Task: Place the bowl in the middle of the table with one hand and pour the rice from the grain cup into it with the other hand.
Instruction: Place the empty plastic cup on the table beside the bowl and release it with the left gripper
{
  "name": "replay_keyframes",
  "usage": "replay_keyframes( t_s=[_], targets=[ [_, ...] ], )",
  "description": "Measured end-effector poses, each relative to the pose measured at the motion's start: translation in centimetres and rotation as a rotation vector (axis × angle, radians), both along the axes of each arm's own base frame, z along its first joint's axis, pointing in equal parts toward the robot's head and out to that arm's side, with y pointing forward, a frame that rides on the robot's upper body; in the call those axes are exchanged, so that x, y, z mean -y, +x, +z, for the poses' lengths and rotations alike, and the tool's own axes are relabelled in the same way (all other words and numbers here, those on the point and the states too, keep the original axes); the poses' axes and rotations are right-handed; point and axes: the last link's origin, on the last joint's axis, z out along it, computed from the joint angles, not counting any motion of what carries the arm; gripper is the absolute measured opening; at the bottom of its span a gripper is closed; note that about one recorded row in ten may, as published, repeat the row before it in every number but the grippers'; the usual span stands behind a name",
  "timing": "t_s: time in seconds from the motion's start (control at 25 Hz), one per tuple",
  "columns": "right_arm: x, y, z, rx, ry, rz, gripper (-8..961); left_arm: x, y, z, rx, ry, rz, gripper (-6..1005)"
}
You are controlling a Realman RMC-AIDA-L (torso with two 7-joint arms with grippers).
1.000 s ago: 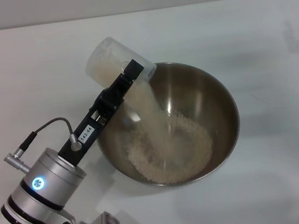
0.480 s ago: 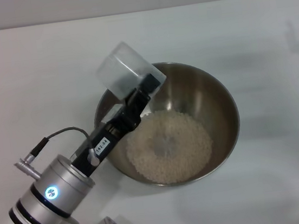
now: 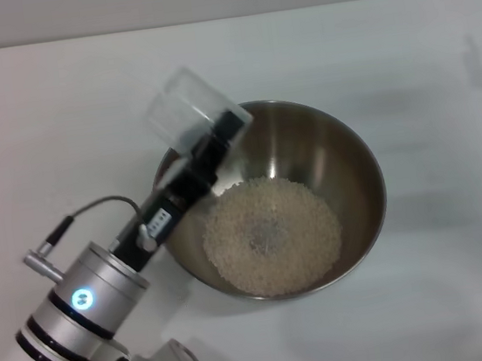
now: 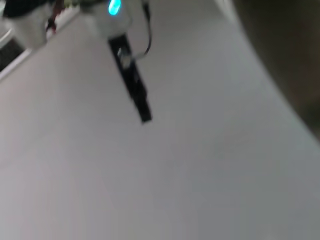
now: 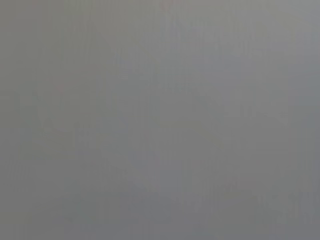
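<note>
The white worktop (image 3: 400, 46) fills the head view, bare and matte around the things on it.

The bowl (image 3: 343, 155) sits on it near the middle, upright, its steel inside shining. It is much the biggest thing here.

The left arm (image 3: 84, 301) reaches in from the near left corner, a silver barrel with black bands and a blue ring light glowing on it. A thin grey cable loops off its side. From the barrel a black slender section runs up and to the right, crossing over the bowl's left rim.

The rice (image 3: 271, 234) lies in the bottom of the bowl as a pale round heap, with a slight hollow at its centre. It covers the floor of the bowl and stops short of the upper walls.

The cup (image 3: 181, 110) is held above the bowl's far left rim, tipped well over on its side. It looks clear all through, with no grain showing in it.

The left hand (image 3: 211, 140) is closed on the cup, its black fingers clamped against the cup's wall right over the rim of the bowl.

The left wrist view gives only blurred white surface, a dark curved edge in one corner and a black arm with a blue light farther off. The right hand appears only there; its wrist view shows flat grey.
</note>
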Motion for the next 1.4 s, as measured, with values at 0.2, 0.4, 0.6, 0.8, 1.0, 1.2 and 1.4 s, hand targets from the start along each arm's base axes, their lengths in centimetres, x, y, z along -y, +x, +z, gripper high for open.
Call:
replay_keyframes(
  t_s=[0.2,0.4,0.6,0.8,1.0,1.2,1.4],
  targets=[
    [-0.3,-0.2,0.0,-0.002,-0.003,0.004,485,-0.2,0.0,0.3,0.01,0.016,0.007,40],
    [-0.4,-0.3,0.0,-0.001,-0.004,0.004,483,-0.3,-0.1,0.2,-0.004,0.015,0.007,41],
    [-0.5,-0.3,0.1,0.001,-0.003,0.006,482,-0.7,-0.1,0.5,0.001,0.039,0.017,43],
    [-0.6,-0.2,0.3,-0.001,0.005,0.001,482,-0.7,-0.2,0.6,-0.001,0.049,0.017,44],
    [-0.8,-0.2,0.2,0.0,-0.003,-0.006,482,-0.8,-0.1,0.8,0.043,0.035,0.039,46],
    [-0.9,-0.2,0.1,0.001,-0.005,-0.006,482,-1.5,0.2,1.7,0.26,-0.065,0.14,47],
    [-0.9,-0.3,0.1,0.0,-0.005,-0.006,482,-2.6,-0.3,2.8,0.628,-0.293,0.309,48]
  ],
)
